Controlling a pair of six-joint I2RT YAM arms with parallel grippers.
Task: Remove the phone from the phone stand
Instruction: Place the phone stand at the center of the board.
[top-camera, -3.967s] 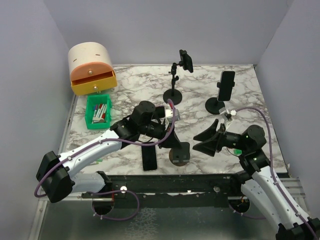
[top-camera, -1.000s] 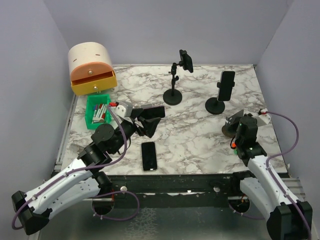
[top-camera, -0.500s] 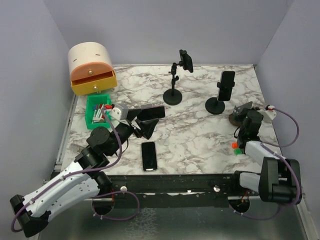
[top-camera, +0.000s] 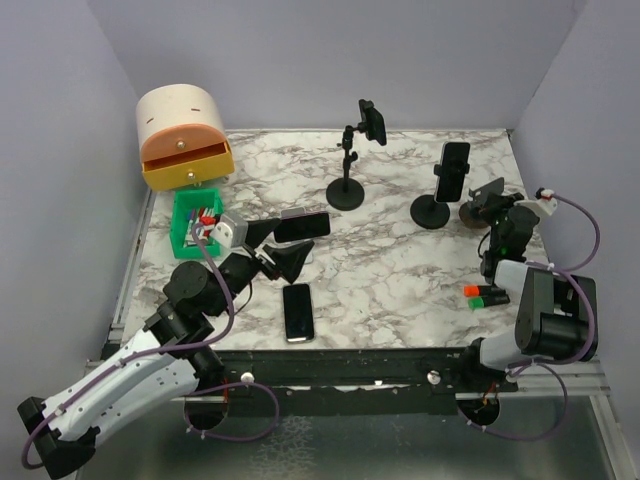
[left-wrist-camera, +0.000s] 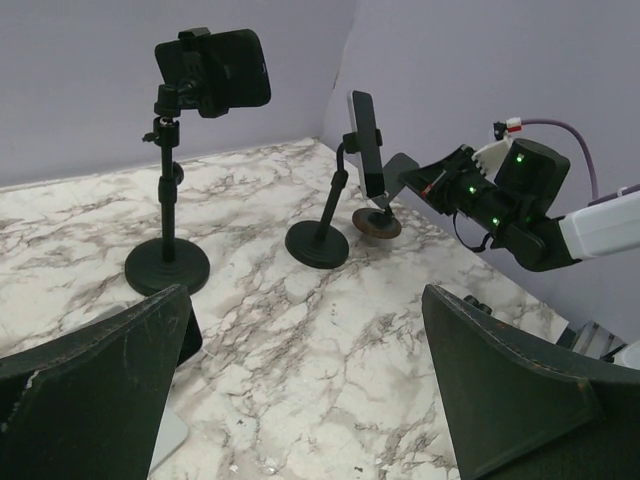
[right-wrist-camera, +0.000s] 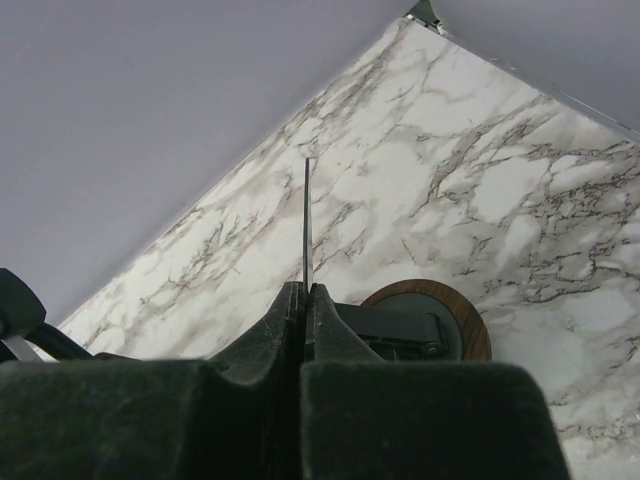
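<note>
Risk: right gripper (right-wrist-camera: 303, 300) jaws clenched on thin back plate of wood-base phone stand (right-wrist-camera: 425, 322), sitting just beside black stand (top-camera: 430, 212) with second phone (top-camera: 455, 165) on it; could topple that one with any swing. Left gripper (left-wrist-camera: 300, 300) jaws released, spread wide, grasping nothing, hovering near phone (top-camera: 298, 311); could shove it toward near edge of table (top-camera: 400, 270) with a low sweep. Phone flat on table, off any stand, long axis running near-to-far, slightly tilted; cannot tell which end is top
</note>
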